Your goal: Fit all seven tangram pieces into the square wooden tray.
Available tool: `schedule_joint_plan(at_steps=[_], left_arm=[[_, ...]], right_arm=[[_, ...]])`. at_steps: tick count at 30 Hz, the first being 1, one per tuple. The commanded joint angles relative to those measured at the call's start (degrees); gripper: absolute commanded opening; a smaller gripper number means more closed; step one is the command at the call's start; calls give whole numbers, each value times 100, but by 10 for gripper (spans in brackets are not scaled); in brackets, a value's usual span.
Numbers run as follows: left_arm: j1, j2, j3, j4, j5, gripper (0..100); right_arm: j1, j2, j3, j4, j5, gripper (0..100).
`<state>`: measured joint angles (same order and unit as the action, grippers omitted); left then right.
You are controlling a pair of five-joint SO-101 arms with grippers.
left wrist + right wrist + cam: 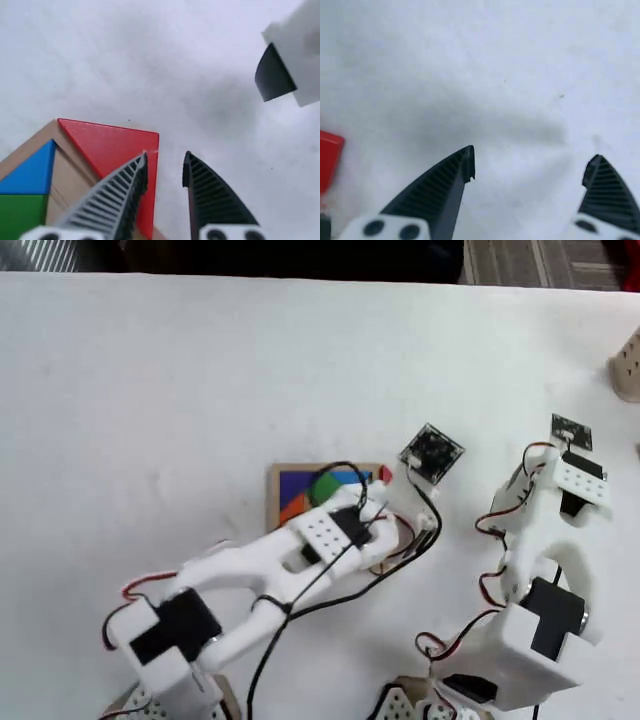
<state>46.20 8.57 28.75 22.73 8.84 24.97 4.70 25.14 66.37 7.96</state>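
Left gripper [166,157] slightly open, with a narrow gap between the ribbed black fingertips and nothing clamped in it. Hanging low at one corner of the square wooden tray [65,180], one fingertip in front of the red wooden triangle [115,142], the other over the bare white table [150,60] just beside it. Impossible to tell whether that fingertip touches the triangle. Red triangle lying outside the tray's corner, one edge along the rim; unclear whether seated flat or riding on the rim. Next to it in the tray a blue wooden piece [32,172] and a green wooden piece [20,215], with bare tray floor between them and the red one. From above, an orange wooden piece [295,508] also in the tray, much of the tray under the left arm. Right gripper [532,155] wide open, empty, above plain table to the side of the tray, apart from the red triangle's tip.
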Motion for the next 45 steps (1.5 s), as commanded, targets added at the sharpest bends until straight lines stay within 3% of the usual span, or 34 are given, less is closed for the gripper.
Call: schedule_joint_plan(at_steps=[1, 9, 25, 30, 39, 45], left_arm=[[40, 171, -378, 35, 44, 130], [-646, 391, -369, 88, 79, 130], [-1209, 356, -387, 1178, 88, 128], [-1429, 356, -387, 1495, 53, 22], [-1437, 312, -422, 1626, 44, 38], [-1437, -532, -132, 1705, 44, 42]], right_arm=[[40, -40, -26, -57, -97, 334], [13, -40, -26, -57, -97, 334], [-4, 189, -79, -57, -70, 334], [-154, 259, -88, -57, 176, 334], [-154, 277, -88, -57, 202, 334], [-251, 286, -88, -57, 211, 334]])
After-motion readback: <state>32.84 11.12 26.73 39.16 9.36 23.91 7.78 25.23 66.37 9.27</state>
